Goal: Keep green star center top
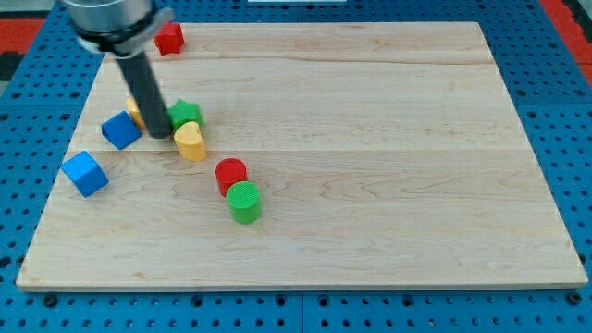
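The green star (188,114) lies on the wooden board (370,139) at the view's upper left, partly hidden by my rod. My tip (159,135) rests on the board just left of the green star and touches or nearly touches it. A yellow heart-shaped block (191,142) sits right below the star. A yellow block (135,112) peeks out behind the rod on its left; its shape is hidden.
A red block (169,38) sits at the board's top left edge. Two blue cubes lie at the left, one (120,129) next to the rod and one (84,173) lower. A red cylinder (230,173) and a green cylinder (245,202) touch below the centre-left.
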You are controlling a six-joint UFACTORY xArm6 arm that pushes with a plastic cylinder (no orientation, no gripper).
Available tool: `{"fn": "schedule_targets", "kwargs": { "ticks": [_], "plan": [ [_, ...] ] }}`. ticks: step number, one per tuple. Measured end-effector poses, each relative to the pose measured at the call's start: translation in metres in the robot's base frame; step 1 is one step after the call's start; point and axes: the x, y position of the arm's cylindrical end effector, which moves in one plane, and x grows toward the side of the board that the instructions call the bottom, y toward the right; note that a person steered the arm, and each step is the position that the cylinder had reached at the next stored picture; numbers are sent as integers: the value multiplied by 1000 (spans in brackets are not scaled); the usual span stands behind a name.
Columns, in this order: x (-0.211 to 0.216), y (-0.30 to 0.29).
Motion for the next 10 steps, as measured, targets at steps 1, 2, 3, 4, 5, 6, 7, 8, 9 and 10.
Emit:
{"fn": "schedule_targets", "kwargs": {
  "ticks": [1,2,3,4,5,6,7,8,9,10],
  "plan": [
    [0,36],
    [-28,60],
    [-70,31],
    [-81,-2],
    [-90,51],
    [-118,97],
    [-135,115],
    [-97,124],
    [-124,160],
    [-154,149]
  ]
}}
